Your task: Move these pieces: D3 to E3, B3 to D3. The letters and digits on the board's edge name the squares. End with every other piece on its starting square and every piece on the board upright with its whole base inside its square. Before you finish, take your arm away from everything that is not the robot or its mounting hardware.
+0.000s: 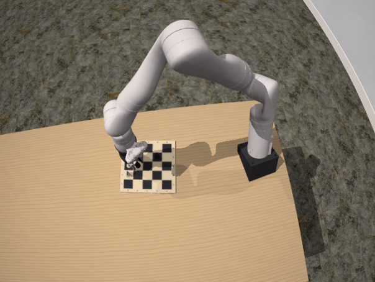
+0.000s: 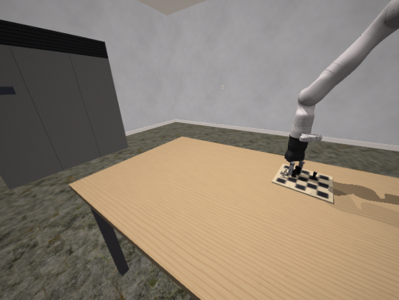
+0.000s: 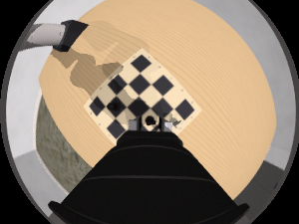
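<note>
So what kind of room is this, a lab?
Probably a lab or test room: bare grey walls, a robot arm bolted to a plain wooden table, and a large grey cabinet.
</note>
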Tool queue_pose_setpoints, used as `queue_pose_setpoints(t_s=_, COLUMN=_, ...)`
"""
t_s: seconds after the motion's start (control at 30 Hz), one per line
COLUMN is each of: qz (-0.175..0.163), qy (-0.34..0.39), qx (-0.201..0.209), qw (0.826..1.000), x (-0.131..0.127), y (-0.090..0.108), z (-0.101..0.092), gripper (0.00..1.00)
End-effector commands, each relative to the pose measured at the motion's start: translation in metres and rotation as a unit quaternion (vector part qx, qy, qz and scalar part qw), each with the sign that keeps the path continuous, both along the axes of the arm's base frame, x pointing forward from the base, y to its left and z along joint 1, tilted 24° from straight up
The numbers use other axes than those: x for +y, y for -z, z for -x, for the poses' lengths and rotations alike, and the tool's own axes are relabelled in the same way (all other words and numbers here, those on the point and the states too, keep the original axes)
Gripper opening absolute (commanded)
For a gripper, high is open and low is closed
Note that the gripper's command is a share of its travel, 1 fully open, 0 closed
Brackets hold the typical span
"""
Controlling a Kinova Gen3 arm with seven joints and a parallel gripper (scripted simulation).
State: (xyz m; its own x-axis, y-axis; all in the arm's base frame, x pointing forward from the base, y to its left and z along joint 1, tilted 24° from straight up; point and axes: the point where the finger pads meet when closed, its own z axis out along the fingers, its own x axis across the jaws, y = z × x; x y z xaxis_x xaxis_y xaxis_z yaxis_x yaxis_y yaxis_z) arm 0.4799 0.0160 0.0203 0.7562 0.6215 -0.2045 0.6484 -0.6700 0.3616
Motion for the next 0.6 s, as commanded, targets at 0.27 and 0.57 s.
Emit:
queue_pose_setpoints(t_s=0.27, qz=-0.003, qy=0.001, qx=-0.001, qw=1.000, x=0.002, y=0.003, z=0.000, gripper=0.76)
queue_pose_setpoints(t_s=0.57, qz=-0.004, qy=-0.001, qx=-0.004, qw=1.000, x=0.011, y=-0.016, z=-0.001, gripper=0.76)
